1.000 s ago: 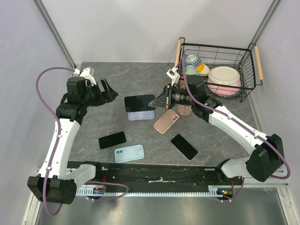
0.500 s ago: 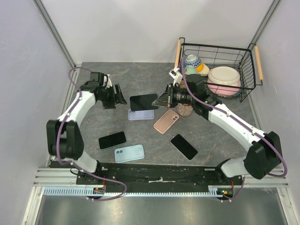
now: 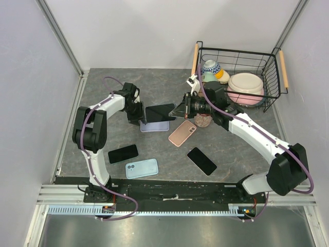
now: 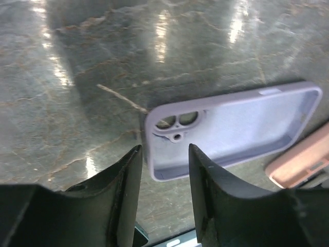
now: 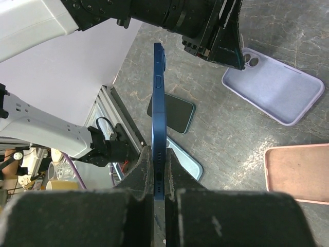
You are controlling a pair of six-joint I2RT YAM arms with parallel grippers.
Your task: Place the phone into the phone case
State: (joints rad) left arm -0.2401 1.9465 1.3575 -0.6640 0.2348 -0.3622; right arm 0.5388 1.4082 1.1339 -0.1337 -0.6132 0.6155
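My right gripper is shut on the bottom end of a blue phone and holds it edge-on above the table; from above the phone hangs tilted over the lilac phone case. The case lies open side up, camera cut-out toward my left gripper. My left gripper is open and empty, its fingertips astride the wall at the case's camera end. In the top view the left gripper is at the case's left end and the right gripper is to its right.
A pink case, a black phone, another black phone and a light blue case lie nearer the front. A wire basket of bowls stands at the back right, a small patterned object beside it.
My left arm has swung right and folded in, bringing its gripper from the far left up to the lilac case's left end. The right gripper has tilted the phone slightly, staying over the case.
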